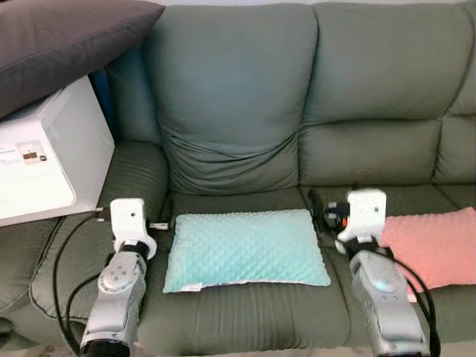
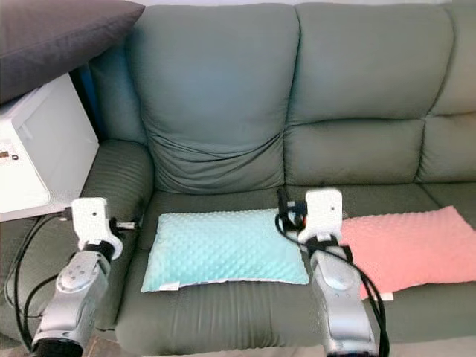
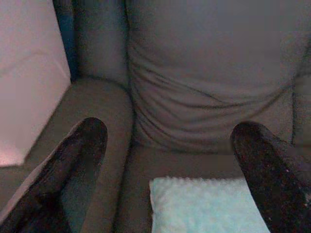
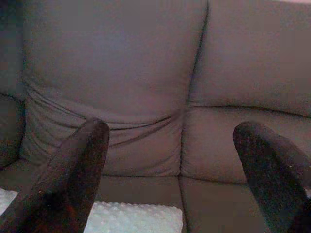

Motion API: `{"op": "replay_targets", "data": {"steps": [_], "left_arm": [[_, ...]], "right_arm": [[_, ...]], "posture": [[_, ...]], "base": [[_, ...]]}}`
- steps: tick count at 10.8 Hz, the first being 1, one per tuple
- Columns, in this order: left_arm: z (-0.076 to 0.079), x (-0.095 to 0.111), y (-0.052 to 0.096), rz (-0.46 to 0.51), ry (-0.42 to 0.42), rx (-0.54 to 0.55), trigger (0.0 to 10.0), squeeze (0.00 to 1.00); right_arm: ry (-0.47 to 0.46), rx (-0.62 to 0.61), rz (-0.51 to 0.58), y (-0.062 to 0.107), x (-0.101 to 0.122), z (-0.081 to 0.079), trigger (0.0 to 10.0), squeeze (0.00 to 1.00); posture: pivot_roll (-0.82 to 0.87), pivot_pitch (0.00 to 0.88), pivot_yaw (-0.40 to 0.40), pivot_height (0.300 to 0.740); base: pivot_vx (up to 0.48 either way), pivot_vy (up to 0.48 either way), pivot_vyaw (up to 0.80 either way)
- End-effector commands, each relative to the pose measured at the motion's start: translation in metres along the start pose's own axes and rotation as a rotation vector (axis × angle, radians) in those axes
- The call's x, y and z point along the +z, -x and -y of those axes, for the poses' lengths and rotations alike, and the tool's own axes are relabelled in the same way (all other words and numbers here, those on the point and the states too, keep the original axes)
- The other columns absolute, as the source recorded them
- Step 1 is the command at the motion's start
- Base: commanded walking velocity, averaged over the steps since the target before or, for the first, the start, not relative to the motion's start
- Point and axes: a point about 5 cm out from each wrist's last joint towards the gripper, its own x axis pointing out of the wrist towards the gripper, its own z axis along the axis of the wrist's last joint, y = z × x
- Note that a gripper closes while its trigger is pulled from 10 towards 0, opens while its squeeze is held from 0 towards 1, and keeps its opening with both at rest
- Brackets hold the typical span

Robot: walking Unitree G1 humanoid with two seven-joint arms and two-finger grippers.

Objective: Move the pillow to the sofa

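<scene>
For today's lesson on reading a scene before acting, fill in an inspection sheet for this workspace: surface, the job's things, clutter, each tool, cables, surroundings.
Surface: grey-green sofa, seat cushions dented but bare around the pillows.
Job's things: teal pillow lying flat on the seat, between the two arms.
Clutter: pink pillow on the next seat, partly behind the right arm.
Left tool: open, held above the teal pillow's left edge, holding nothing.
Right tool: open, above the pillow's right edge, holding nothing.
Cables: black cables looped beside the left arm; more along the right arm.
Surroundings: white box with a dark cushion on top.
</scene>
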Motion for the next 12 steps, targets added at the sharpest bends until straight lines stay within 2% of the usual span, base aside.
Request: {"op": "replay_targets", "data": {"steps": [1, 2, 3, 4, 8, 12], "left_arm": [[-0.002, 0.002, -0.003, -0.013, 0.026, 0.033, 10.0, 0.0], [-0.001, 0.002, -0.003, -0.024, 0.038, 0.04, 10.0, 0.0], [-0.003, -0.004, -0.002, -0.056, 0.04, 0.051, 10.0, 0.0], [-0.005, -0.01, 0.0, -0.081, 0.056, 0.062, 10.0, 0.0], [-0.005, -0.009, 0.0, -0.082, 0.061, 0.068, 10.0, 0.0], [-0.002, -0.008, -0.002, -0.081, 0.075, 0.066, 10.0, 0.0]], "right_arm": [[-0.026, 0.017, 0.012, -0.002, 0.007, 0.001, 10.0, 1.0], [-0.056, 0.072, 0.018, -0.001, 0.011, -0.004, 10.0, 1.0], [-0.039, 0.117, 0.018, 0.0, 0.013, -0.011, 10.0, 0.62], [-0.045, 0.123, 0.008, -0.001, 0.011, -0.013, 10.0, 0.0], [-0.062, 0.126, -0.007, -0.003, 0.012, -0.012, 10.0, 0.0], [-0.066, 0.125, -0.021, -0.004, 0.009, -0.011, 10.0, 0.0]], "posture": [[-0.2, 0.021, 0.001, 0.74], [-0.2, 0.02, -0.002, 0.74], [-0.2, 0.019, -0.005, 0.74], [-0.2, 0.021, -0.007, 0.74], [-0.2, 0.025, -0.007, 0.74], [-0.2, 0.024, -0.006, 0.74]], "base": [[0.0, 0.0, 0.0], [0.0, 0.0, 0.0], [0.0, 0.0, 0.0], [0.0, 0.0, 0.0], [0.0, 0.0, 0.0], [-0.307, 0.0, 0.0]]}}
